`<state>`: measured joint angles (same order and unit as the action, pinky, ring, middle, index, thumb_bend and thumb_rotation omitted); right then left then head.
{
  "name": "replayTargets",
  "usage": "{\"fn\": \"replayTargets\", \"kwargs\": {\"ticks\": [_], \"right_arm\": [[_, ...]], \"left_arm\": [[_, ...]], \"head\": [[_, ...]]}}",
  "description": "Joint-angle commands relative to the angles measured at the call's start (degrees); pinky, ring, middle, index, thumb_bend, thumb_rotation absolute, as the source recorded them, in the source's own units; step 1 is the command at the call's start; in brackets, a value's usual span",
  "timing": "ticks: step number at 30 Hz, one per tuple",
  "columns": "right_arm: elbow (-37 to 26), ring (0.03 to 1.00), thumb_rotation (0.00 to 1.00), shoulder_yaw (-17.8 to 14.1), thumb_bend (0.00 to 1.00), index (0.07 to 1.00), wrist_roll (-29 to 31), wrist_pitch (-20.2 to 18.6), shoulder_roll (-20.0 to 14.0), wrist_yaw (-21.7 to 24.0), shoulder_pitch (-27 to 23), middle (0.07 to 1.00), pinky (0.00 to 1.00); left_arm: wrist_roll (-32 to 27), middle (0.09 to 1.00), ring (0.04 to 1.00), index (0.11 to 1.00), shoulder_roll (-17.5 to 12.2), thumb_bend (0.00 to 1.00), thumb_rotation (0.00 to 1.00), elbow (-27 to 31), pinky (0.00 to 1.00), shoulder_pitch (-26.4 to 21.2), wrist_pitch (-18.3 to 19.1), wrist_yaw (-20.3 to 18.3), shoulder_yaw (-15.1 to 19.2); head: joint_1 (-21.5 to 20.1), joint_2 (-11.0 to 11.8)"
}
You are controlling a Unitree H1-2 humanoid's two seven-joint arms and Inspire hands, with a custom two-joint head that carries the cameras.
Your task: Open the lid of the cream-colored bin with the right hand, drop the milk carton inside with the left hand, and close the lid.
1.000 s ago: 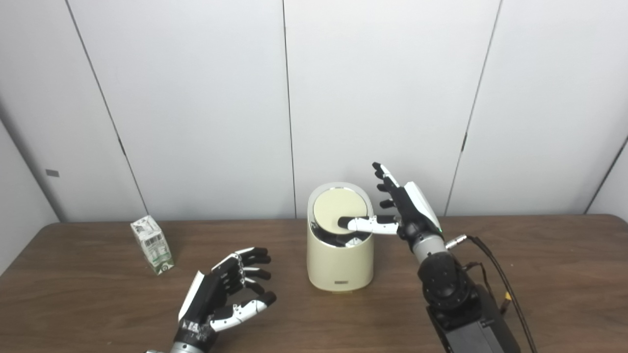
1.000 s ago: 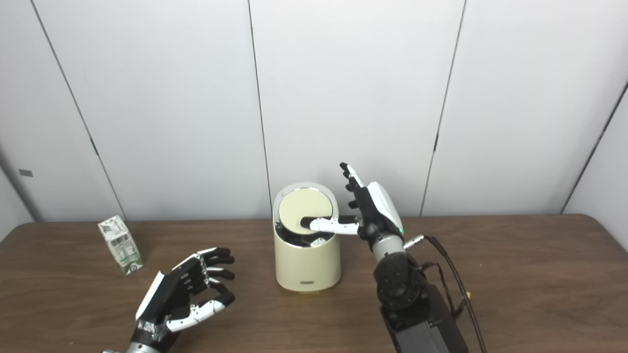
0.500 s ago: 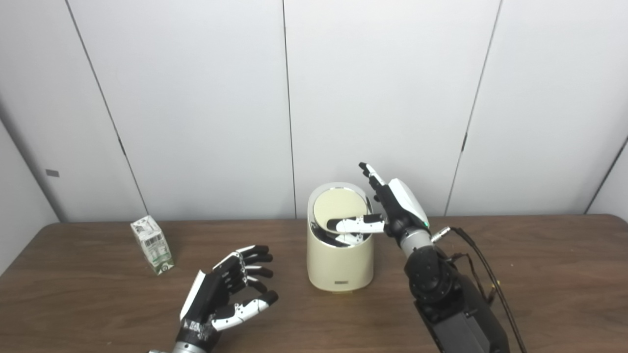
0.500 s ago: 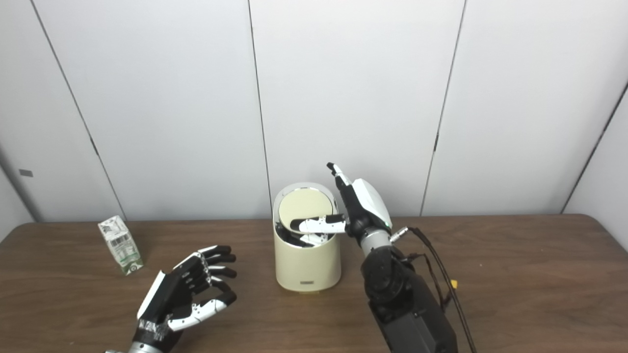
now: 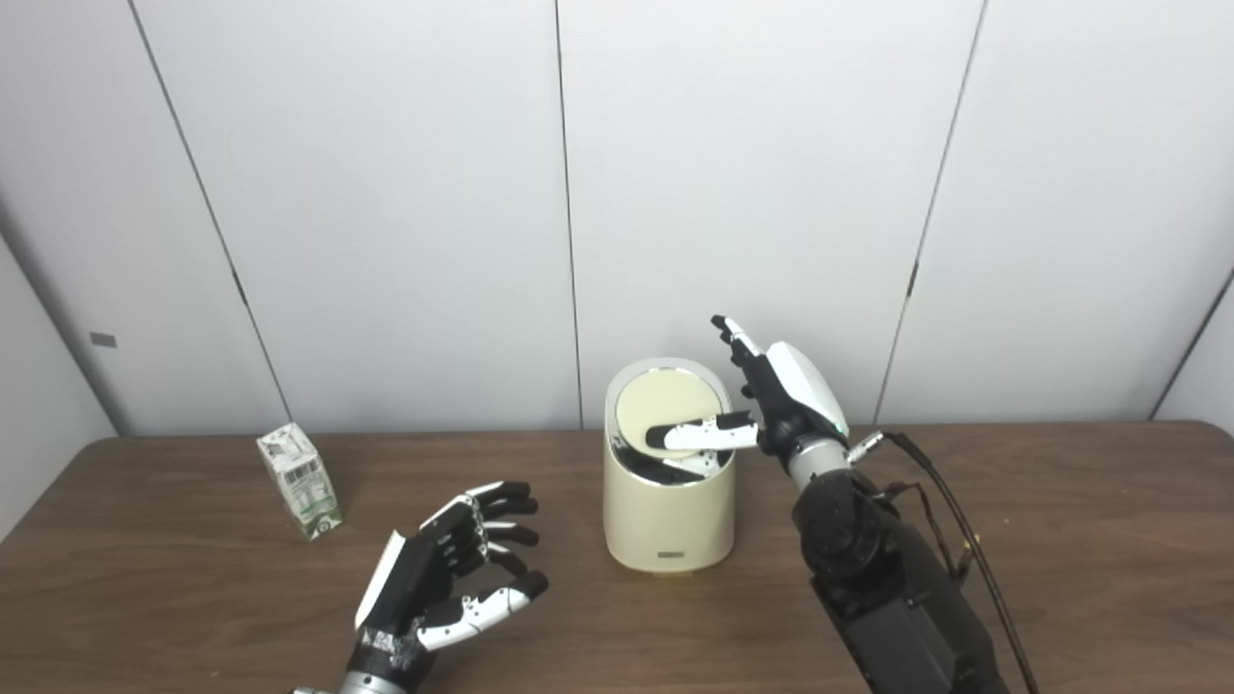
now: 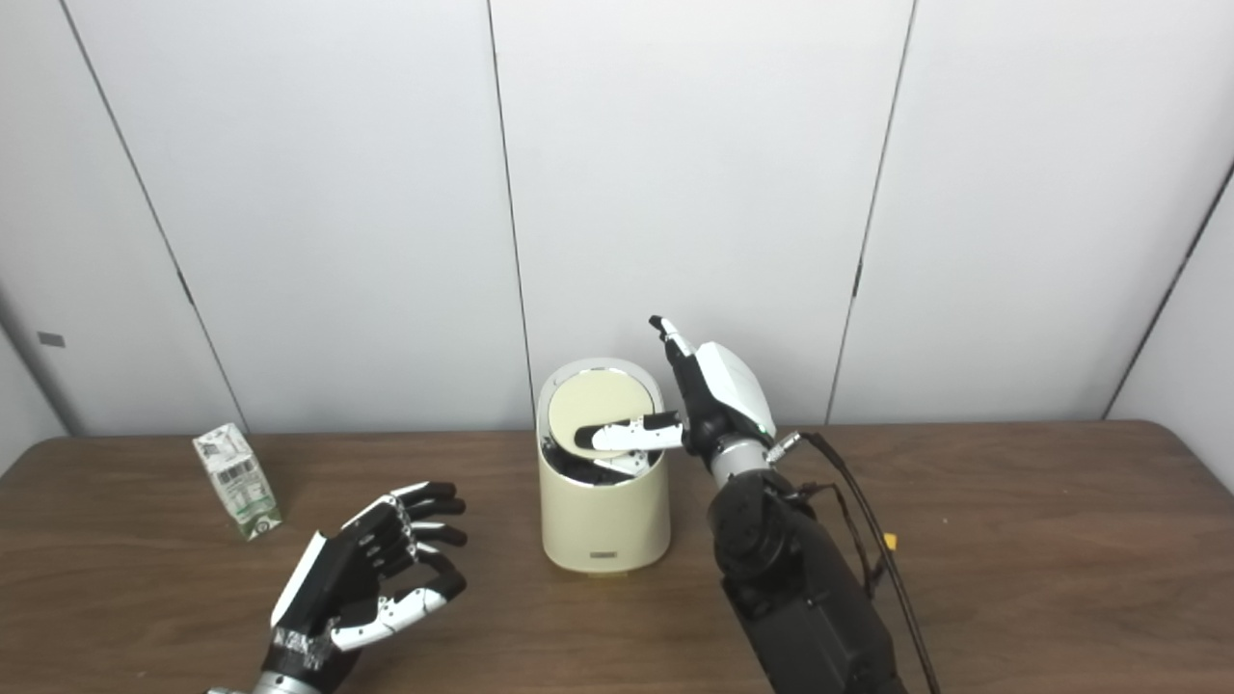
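Bin (image 5: 667,516): cream, centre of the frame on your table (image 5: 1060,540). Its lid (image 5: 665,414) is shut, with a shiny rim at the front.

Right hand (image 5: 771,400): just right of the bin's top, fingers apart and pointing up, gripping nothing; its thumb (image 5: 689,437) lies across the lid's front edge.

Left hand (image 5: 439,578): lower left of centre, above the table, fingers spread, empty.

Milk carton (image 5: 299,480): upright at mid-left, well apart from your left hand.
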<state>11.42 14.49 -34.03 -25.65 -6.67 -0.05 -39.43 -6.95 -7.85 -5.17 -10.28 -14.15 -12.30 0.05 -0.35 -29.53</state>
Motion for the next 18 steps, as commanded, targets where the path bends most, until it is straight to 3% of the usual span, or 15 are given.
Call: {"fn": "replayTargets", "kwargs": {"ticks": [1, 3, 7, 13, 18], "right_arm": [[-0.96, 0.848, 0.39, -0.28, 0.81, 0.936, -1.77, -0.83, -1.07, -0.22, -2.62, 0.914, 0.68], [-1.15, 0.844, 0.36, -0.56, 0.80, 0.933, -3.13, -1.20, -0.92, 0.96, -2.28, 0.913, 0.66], [-1.58, 0.855, 0.20, -1.77, 0.73, 0.924, -7.68, -1.26, -0.08, 5.68, -1.39, 0.924, 0.67], [-2.01, 0.857, 0.04, -3.75, 0.75, 0.900, -12.96, -1.26, 1.75, 11.26, 0.02, 0.921, 0.67], [-2.02, 0.849, 0.01, -3.56, 0.75, 0.891, -14.19, -1.24, 1.85, 12.63, 0.59, 0.915, 0.66]], "left_arm": [[-0.47, 0.745, 0.647, 0.783, -0.34, 0.68, 0.10, 2.47, 0.51, -1.11, -0.16, -0.09, 0.03], [-0.66, 0.746, 0.648, 0.784, -0.39, 0.68, 0.11, 2.69, 0.51, -1.03, 0.13, -0.23, 0.03], [-0.35, 0.746, 0.648, 0.784, -0.54, 0.66, 0.10, 3.24, 0.51, -0.87, 0.38, -0.20, 0.05], [-0.12, 0.745, 0.648, 0.782, -0.79, 0.66, 0.10, 3.69, 0.51, -0.90, 0.34, -0.26, 0.04], [-0.03, 0.749, 0.648, 0.783, -0.97, 0.67, 0.10, 3.85, 0.51, -0.97, 0.46, -0.23, 0.10]], "head": [[-0.03, -0.01], [0.08, -0.31], [0.29, -0.65], [0.30, -1.03], [0.24, -1.21]]}}
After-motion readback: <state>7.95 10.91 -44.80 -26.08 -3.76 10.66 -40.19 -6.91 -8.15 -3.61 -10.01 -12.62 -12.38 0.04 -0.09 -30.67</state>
